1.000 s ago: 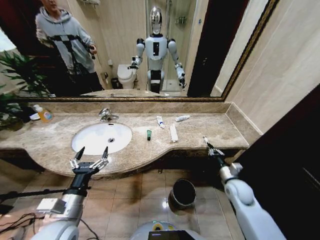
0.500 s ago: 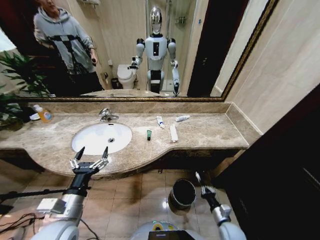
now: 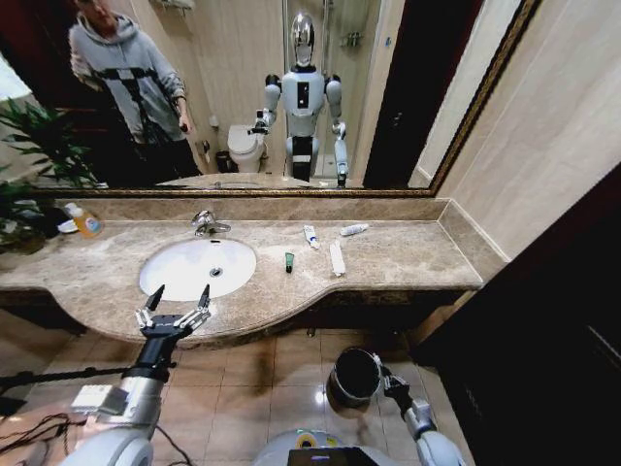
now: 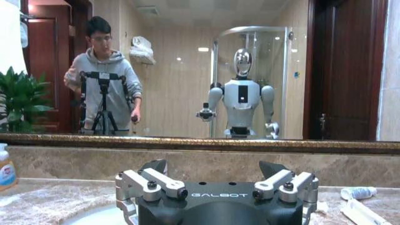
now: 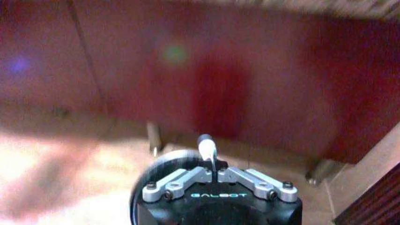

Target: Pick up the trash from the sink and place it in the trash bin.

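The right gripper (image 3: 385, 374), fingers pressed together, hangs low beside the trash bin (image 3: 355, 375); the left gripper (image 3: 176, 303), fingers spread, hovers near the sink (image 3: 197, 267).

My head cam looked forward and down from fairly high up, taking in the whole marble counter (image 3: 408, 254), the sink (image 3: 198, 267), the mirror (image 3: 243, 87) behind it and the floor with the trash bin (image 3: 355, 375). The left wrist cam sat low, above the counter, facing the mirror (image 4: 187, 70) straight on over my left gripper (image 4: 216, 174), so both views shared the mirror. The right wrist cam was down near the floor, close to a dark red cabinet front (image 5: 206, 70), looking past my right gripper (image 5: 212, 164).
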Tool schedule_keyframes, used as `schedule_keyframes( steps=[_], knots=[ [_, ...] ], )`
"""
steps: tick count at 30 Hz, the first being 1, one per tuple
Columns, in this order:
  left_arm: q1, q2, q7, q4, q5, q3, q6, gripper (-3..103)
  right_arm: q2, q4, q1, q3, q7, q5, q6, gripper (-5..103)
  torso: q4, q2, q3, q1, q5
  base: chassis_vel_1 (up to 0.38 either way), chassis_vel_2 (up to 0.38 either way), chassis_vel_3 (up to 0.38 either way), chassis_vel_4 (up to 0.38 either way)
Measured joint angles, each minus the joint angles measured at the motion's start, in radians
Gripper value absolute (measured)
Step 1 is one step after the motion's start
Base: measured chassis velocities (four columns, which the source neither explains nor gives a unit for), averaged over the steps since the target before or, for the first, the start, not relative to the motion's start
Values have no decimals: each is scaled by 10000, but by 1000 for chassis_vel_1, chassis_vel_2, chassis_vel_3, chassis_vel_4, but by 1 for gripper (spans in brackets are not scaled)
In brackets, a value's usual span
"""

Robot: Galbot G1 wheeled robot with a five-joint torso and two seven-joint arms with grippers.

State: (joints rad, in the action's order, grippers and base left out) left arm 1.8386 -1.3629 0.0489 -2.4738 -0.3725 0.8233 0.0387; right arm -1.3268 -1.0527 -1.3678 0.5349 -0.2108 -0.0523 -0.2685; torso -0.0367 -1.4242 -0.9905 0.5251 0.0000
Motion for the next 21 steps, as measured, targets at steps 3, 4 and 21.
schedule_keyframes(
  steps=[3,4,21],
  knots=[
    [0,0,0,0,0,0,0,100,-203,2032,1126,-234,125,868,-337,0,0,0,0,0,0,0,0,0,0],
    [0,0,0,0,0,0,0,100,-203,2032,1126,-234,125,868,-337,0,0,0,0,0,0,0,0,0,0],
    [0,0,0,0,0,0,0,100,-1347,5427,3668,-323,111,2660,-365,16,-2,0,0,1,-3,0,0,0,0]
  ],
)
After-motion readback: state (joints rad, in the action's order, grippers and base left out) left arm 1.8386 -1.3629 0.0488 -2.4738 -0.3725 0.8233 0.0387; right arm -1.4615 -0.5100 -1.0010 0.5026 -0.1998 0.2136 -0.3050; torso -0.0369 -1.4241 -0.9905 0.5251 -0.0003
